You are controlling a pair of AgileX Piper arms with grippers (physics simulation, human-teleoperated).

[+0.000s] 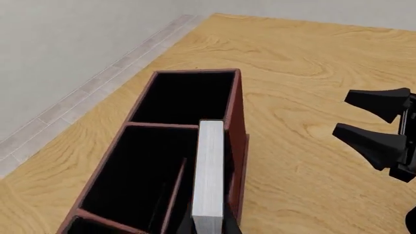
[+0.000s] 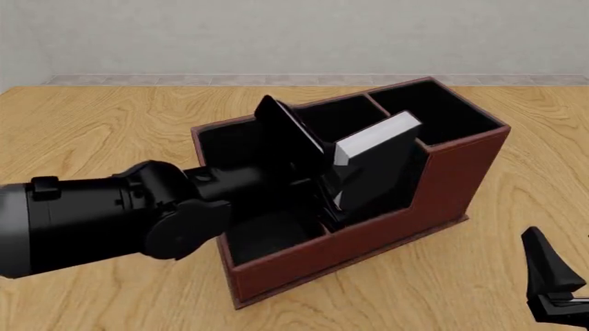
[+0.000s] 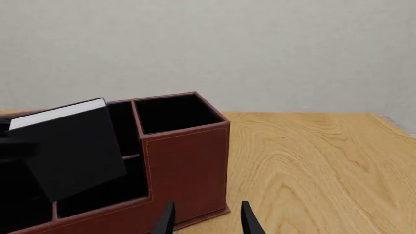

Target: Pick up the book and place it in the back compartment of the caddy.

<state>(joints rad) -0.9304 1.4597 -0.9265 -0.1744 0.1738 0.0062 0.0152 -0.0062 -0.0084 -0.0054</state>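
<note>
1. Lowering the book (image 2: 377, 162) into the caddy (image 2: 442, 186) is the step in hand, by my read: L gripper (image 2: 324, 181) has its jaws pinching the book at its lower end.
2. Book sits tilted, partly inside the front compartment (image 2: 391, 186), i.e. the cell w/ the stepped-down outer wall; page block (image 1: 209, 175) faces up. Can't tell if it touches the floor yet.
3. R gripper (image 3: 206, 219) idles low near the bench (image 2: 92, 131), well apart from the caddy, jaws spread, holding nothing.
4. Next move prob. needs the book set upright, eased down, then jaws released w/o dragging the thin divider.
</note>
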